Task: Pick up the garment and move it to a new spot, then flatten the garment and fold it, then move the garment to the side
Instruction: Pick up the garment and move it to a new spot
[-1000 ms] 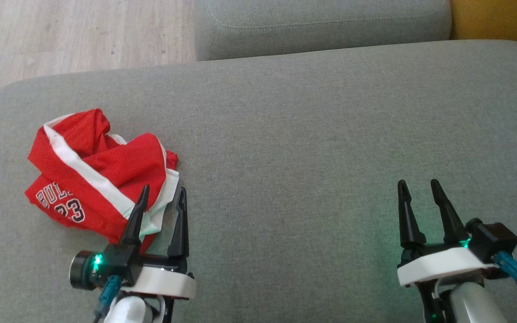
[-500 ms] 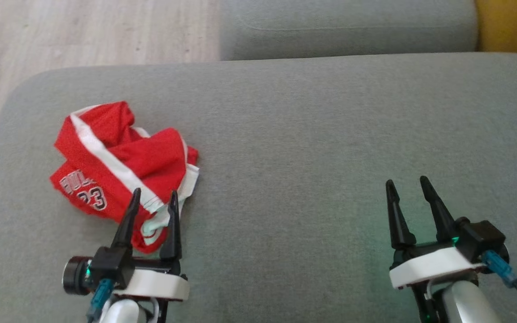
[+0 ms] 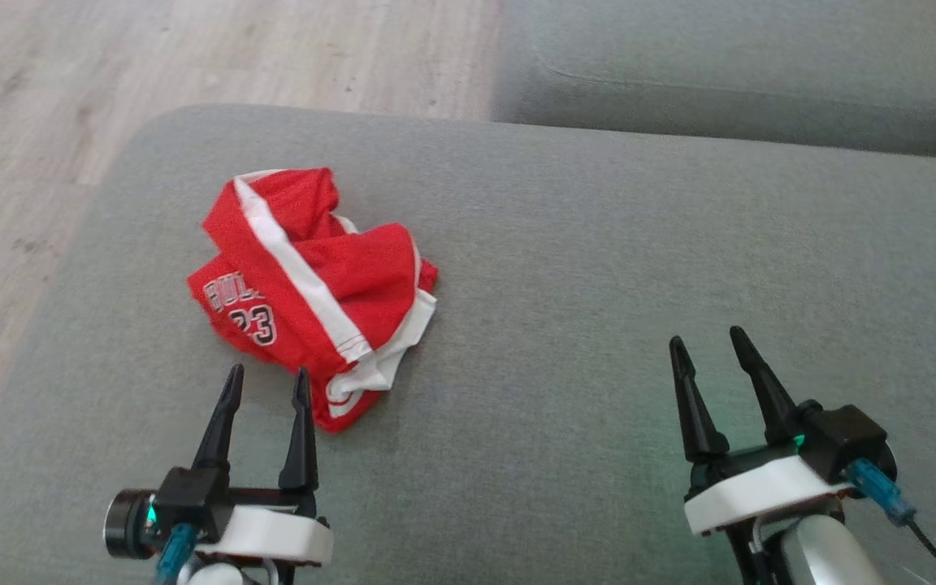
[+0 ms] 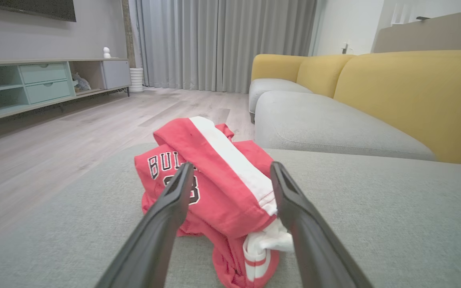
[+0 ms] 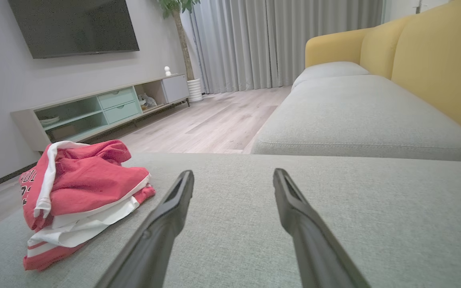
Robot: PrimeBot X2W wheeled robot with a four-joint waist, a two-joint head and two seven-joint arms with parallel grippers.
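The crumpled red mesh garment with white stripes and a black printed number [image 3: 314, 284] lies in a loose heap on the wide grey fabric seat cushion [image 3: 598, 268]. It is toward the left part of the cushion, not far from the edge beyond which the pale wooden floor [image 3: 192, 49] begins. The cloth is bunched, with layers folded over each other and a white hem turned toward the robot, so I judge that the first step, picking it up, is not yet done. The left tool [image 3: 267, 372] is released, its two dark fingers spread and holding nothing. It hovers just before the near edge of the garment, the fingertips close to the red hem but apart from it in the head view. In the left wrist view the garment sits between and beyond the two fingers, which suggests the tool is lined up so that a reach forward and down would take the near fold. The right tool [image 3: 705, 336] is also released and empty, well apart to the right over bare cushion, probably placed there to leave room for the garment's new spot.
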